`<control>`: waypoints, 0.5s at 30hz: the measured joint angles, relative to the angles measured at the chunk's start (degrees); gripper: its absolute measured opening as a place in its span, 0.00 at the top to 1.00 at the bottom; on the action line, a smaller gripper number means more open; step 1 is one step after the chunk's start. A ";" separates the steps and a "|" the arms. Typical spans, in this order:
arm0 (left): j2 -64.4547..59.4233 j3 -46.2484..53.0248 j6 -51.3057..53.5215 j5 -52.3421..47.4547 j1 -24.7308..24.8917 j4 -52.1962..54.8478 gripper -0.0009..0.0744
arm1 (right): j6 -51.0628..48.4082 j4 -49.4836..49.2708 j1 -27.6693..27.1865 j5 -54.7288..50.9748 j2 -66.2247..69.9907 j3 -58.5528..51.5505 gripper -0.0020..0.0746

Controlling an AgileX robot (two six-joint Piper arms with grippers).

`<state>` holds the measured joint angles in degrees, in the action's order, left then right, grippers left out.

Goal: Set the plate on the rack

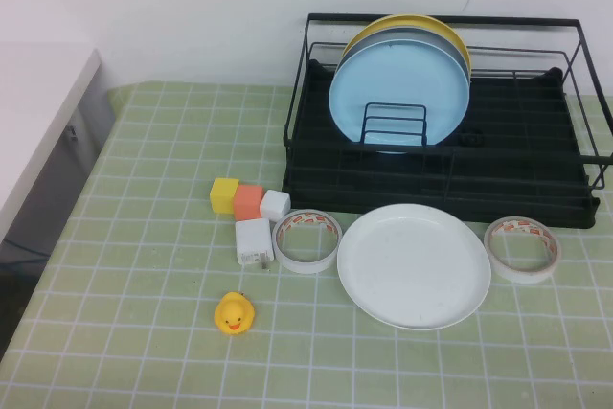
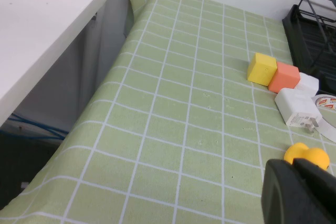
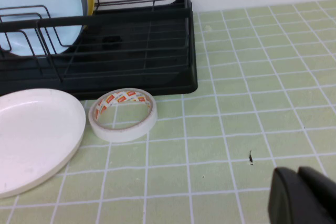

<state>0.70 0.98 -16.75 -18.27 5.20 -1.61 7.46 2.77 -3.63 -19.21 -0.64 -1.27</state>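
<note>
The white plate [image 1: 414, 264] lies flat on the green checked cloth in front of the black wire rack [image 1: 441, 179]; it also shows in the right wrist view [image 3: 37, 135]. The rack [image 3: 131, 51] holds a light blue plate [image 1: 399, 93], a grey one and a yellow plate [image 1: 450, 35] upright. Neither arm shows in the high view. My left gripper [image 2: 293, 165] is shut and empty, above the cloth near the yellow rubber duck [image 2: 307, 156]. My right gripper [image 3: 297, 172] is shut and empty, above bare cloth to the right of the plate.
Two tape rolls [image 1: 308, 239] [image 1: 522, 248] flank the plate. Yellow [image 1: 224, 194], orange [image 1: 248, 201] and white [image 1: 275, 204] cubes and a white charger [image 1: 255, 240] lie left of it. A duck [image 1: 234, 313] sits near the front. A white counter [image 1: 38, 112] stands at far left.
</note>
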 joint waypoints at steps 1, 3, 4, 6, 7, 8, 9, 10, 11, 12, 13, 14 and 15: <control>0.00 0.00 0.00 0.00 0.00 0.00 0.99 | 0.00 0.00 0.00 0.00 0.00 0.00 0.96; 0.00 0.00 0.00 0.00 0.00 0.00 0.99 | 0.00 0.00 0.00 0.00 0.00 0.00 0.96; 0.00 0.00 0.00 0.00 0.00 0.00 0.99 | 0.00 0.00 0.00 0.00 0.00 0.00 0.96; 0.00 0.00 0.00 0.00 0.00 0.00 0.99 | 0.00 0.00 0.00 0.00 0.00 0.00 0.96; 0.00 0.00 0.00 0.00 0.00 0.00 0.99 | 0.00 0.00 0.00 0.00 0.00 0.00 0.96; 0.00 0.00 0.00 0.00 0.00 0.00 0.99 | 0.00 0.00 0.00 -0.10 0.00 0.00 0.96; 0.00 0.00 -0.12 0.00 0.00 0.00 0.99 | 0.00 0.00 0.00 -0.10 0.00 0.00 0.96; 0.00 0.00 -0.12 0.00 0.00 0.00 0.99 | 0.00 0.12 0.00 -0.10 0.00 0.00 0.96; 0.00 0.00 -0.12 0.00 0.00 0.00 0.99 | 0.00 0.23 0.00 -0.10 0.00 0.00 0.96; 0.00 0.00 -0.12 0.00 0.00 0.00 0.99 | 0.00 0.46 0.00 -0.10 0.00 0.00 0.96; 0.00 0.00 -0.12 0.00 0.00 0.00 0.99 | 0.00 0.97 0.00 -0.10 0.00 0.00 0.96; 0.00 0.00 -0.12 0.00 0.00 0.00 0.99 | 0.00 1.58 0.00 -0.21 0.00 0.00 0.96; 0.00 0.00 -0.12 0.00 0.00 0.00 0.99 | 0.00 1.97 0.00 -0.20 0.00 0.00 0.96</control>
<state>0.70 0.98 -16.87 -18.27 5.20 -1.61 7.46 4.74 -3.63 -19.42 -0.64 -1.27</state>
